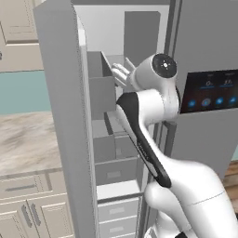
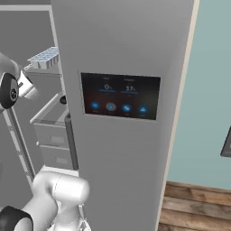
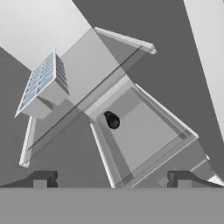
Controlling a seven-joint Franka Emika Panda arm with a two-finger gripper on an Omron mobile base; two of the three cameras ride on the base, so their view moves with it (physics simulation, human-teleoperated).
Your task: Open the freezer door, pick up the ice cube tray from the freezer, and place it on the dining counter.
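**A:** Where is the small rectangular pale blue-white ice cube tray [image 3: 42, 83] sitting?

**B:** It is resting on a flat gray shelf [image 3: 94, 65] high inside the gray-walled freezer [image 1: 109, 139], close to the shelf's front edge. In the right base view the tray [image 2: 44, 57] is showing just left of the gray door with the dark touchscreen panel [image 2: 120, 95]. A small black round object [image 3: 112, 120] is lying in the gray bin [image 3: 148, 135] one level below, well apart from the tray.

**B:** The tall plain gray freezer door [image 1: 62, 116] is standing wide open, so that step looks finished.

**A:** And what is the robot's gripper [image 3: 112, 179] doing?

**B:** Its two dark fingertips [image 3: 43, 178] are standing far apart with nothing between them. The gripper is hovering inside the freezer opening, short of the tray and clear of it.

**A:** How is the tray likely to handle?

**B:** Probably light and stiff, like thin moulded plastic, and its smooth sides may be slippery. Whether the compartments are holding ice is too small to tell; if they are, tilting could spill them. Closing across the narrow width near the tray's middle seems the safest hold, keeping it level. The shelf's front edge and the freezer wall are crowding the approach.
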